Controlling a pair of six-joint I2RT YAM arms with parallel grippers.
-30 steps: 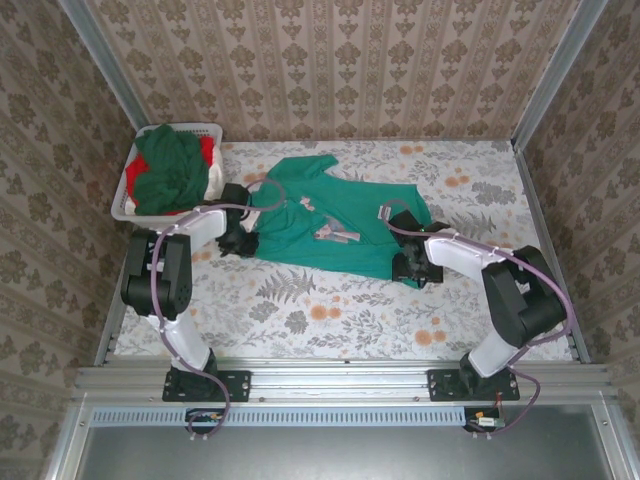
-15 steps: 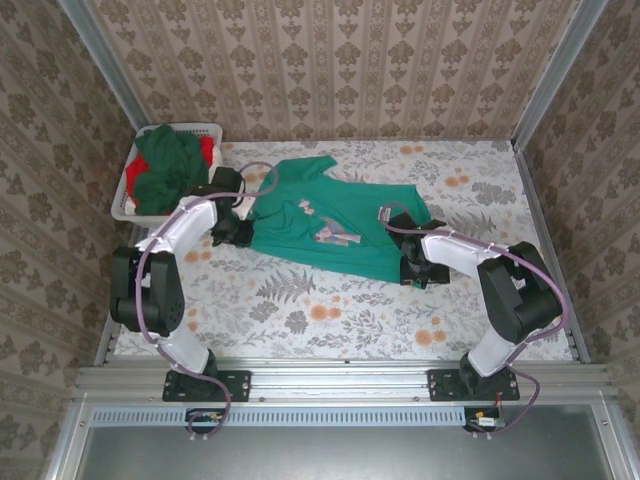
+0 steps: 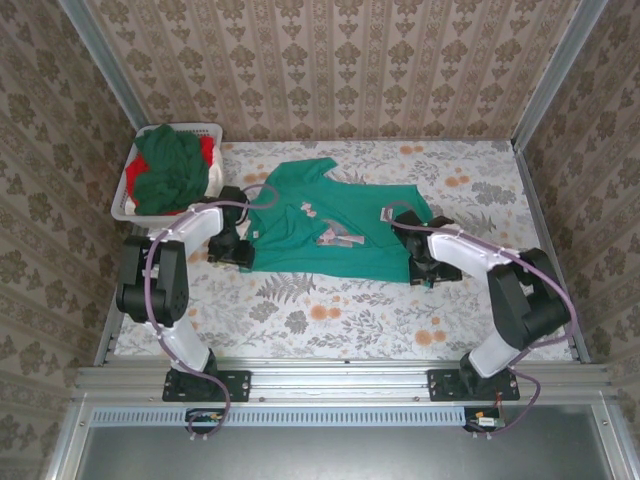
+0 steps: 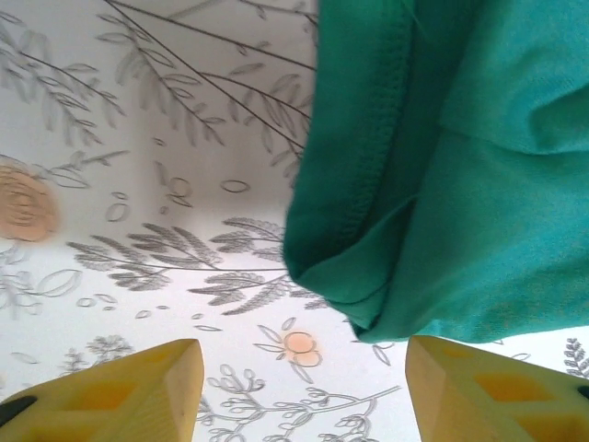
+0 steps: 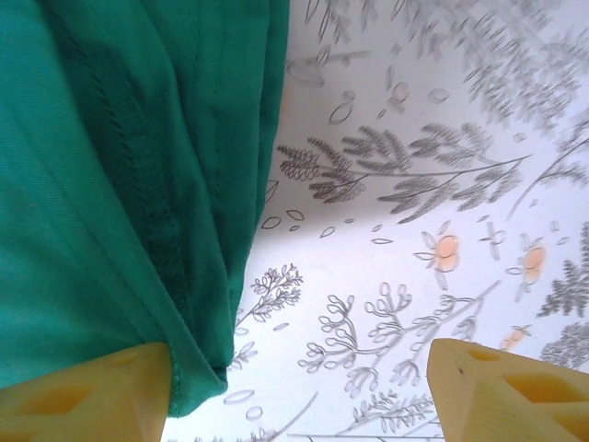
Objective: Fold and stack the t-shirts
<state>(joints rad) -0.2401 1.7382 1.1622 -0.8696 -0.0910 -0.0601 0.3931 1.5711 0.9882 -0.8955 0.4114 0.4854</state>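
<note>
Left wrist view gives us the left gripper with its yellow fingers spread apart and nothing between them, above the flowered table. A hemmed, folded corner of the teal-green t-shirt lies just beyond the tips. On the right wrist camera we see the right gripper equally parted and empty, the shirt's stitched edge lying against its left finger. From above, we find the shirt spread flat mid-table between both arms, its pink-grey chest print facing up, with any wording too small to read. At the far left corner a white slatted basket holds a dark green shirt over a red shirt.
</note>
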